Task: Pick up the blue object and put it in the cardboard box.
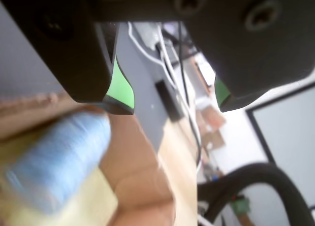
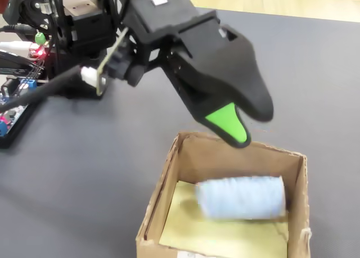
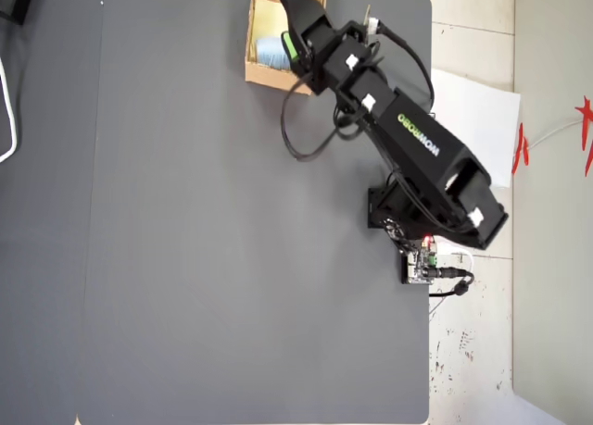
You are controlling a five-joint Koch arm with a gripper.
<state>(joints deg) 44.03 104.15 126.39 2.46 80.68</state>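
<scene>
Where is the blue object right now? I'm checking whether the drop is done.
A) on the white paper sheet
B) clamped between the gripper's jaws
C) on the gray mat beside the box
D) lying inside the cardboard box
D: in the fixed view the blue object lies on the floor of the cardboard box, with the open gripper above it, holding nothing.

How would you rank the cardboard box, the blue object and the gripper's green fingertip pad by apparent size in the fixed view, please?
1. The cardboard box, largest, though cut off by the frame's bottom edge.
2. The blue object, lying inside it.
3. The green fingertip pad, smallest, though it sits nearer the camera and so looks somewhat enlarged.
</scene>
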